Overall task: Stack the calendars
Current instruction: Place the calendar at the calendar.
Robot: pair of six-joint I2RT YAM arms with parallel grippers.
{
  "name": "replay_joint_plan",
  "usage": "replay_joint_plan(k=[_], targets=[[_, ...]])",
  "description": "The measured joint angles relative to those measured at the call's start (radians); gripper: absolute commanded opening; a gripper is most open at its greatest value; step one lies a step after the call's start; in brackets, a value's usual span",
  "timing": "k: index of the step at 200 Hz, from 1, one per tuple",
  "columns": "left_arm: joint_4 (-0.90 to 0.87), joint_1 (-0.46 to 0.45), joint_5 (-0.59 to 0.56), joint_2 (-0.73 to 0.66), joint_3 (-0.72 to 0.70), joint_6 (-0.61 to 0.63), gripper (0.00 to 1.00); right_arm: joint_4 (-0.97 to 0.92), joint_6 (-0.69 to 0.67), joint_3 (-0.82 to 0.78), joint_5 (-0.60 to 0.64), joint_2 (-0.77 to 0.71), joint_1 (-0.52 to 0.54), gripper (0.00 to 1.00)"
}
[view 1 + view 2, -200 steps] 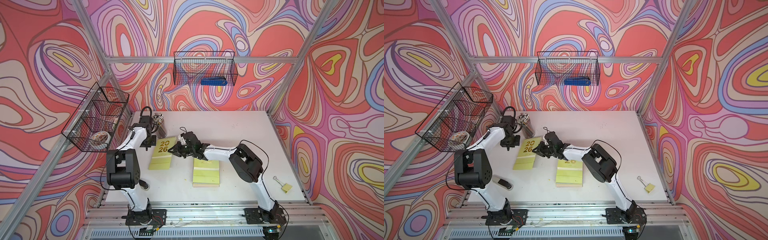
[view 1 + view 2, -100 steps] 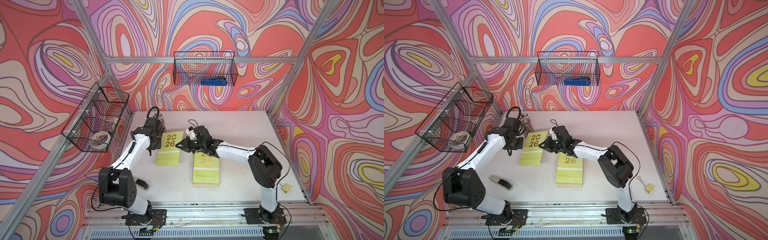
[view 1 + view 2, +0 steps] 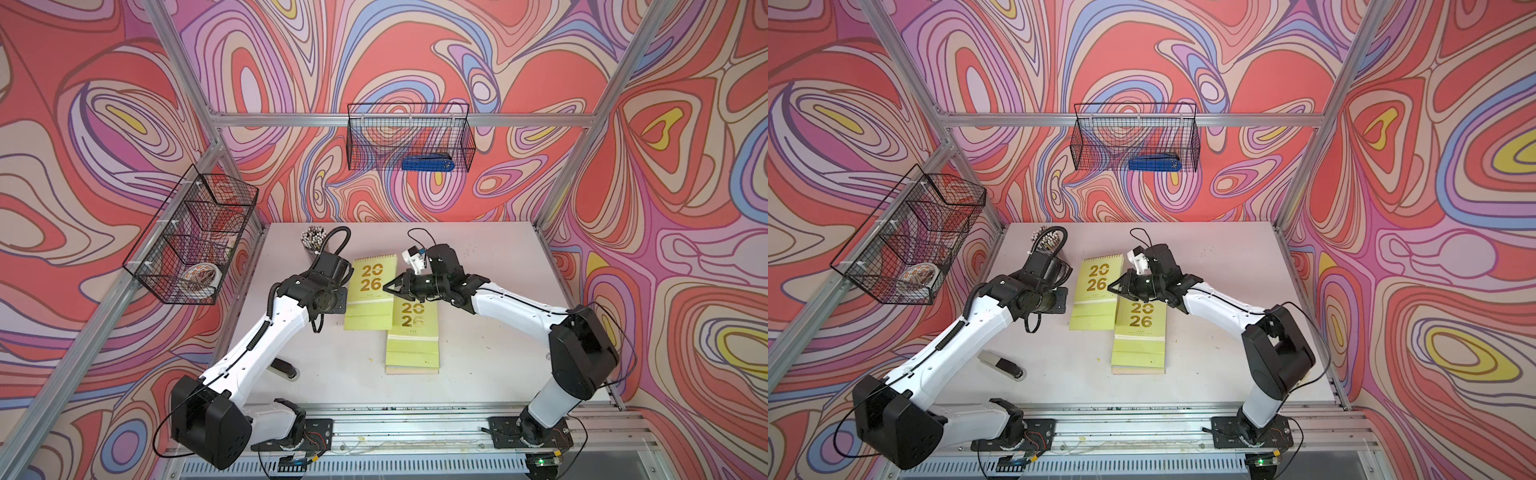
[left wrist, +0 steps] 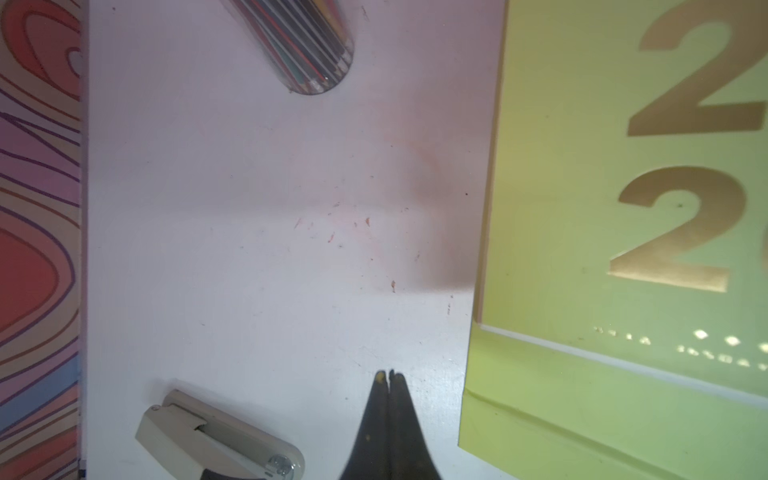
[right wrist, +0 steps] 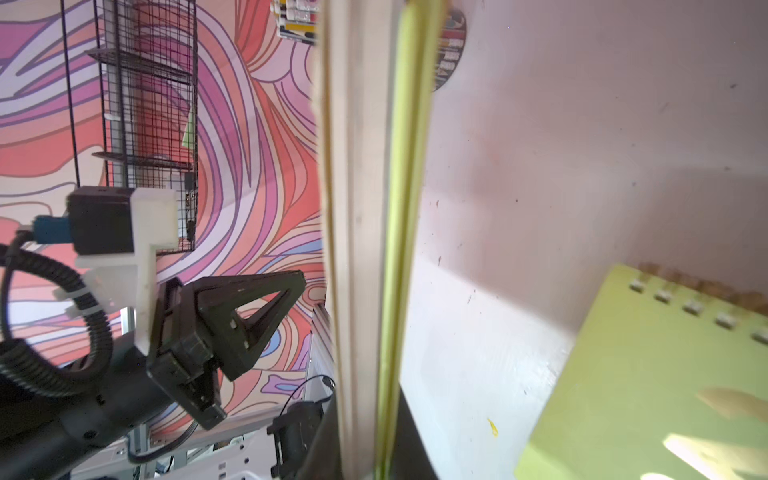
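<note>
A yellow-green calendar with a gold "2026" cover hangs a little above the table, left of the stack. My right gripper is shut on its right edge. The right wrist view shows this calendar edge-on between the jaws. The stack of calendars lies flat with a yellow-green cover on top and a peach edge beneath. My left gripper is shut and empty over bare table, just left of the held calendar without touching it.
A grey stapler lies front left. A pencil cup stands at the back left. Wire baskets hang on the back wall and on the left wall.
My right gripper has carried the yellow-green calendar rightward and back, closer to the stack. The left arm has moved rightward and a little to the front, staying beside the calendar's left edge.
</note>
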Motion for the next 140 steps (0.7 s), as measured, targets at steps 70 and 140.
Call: replay_joint_plan(k=[70,140], targets=[[0.149,-0.105,0.112,-0.029,-0.134,-0.137,0.0,-0.049,-0.078,-0.242,-0.169,-0.212,-0.127,0.0],[0.306,-0.159,0.193,0.062,-0.204,-0.228,0.0,-0.121,-0.159,-0.365,-0.24,-0.307,-0.203,0.0]])
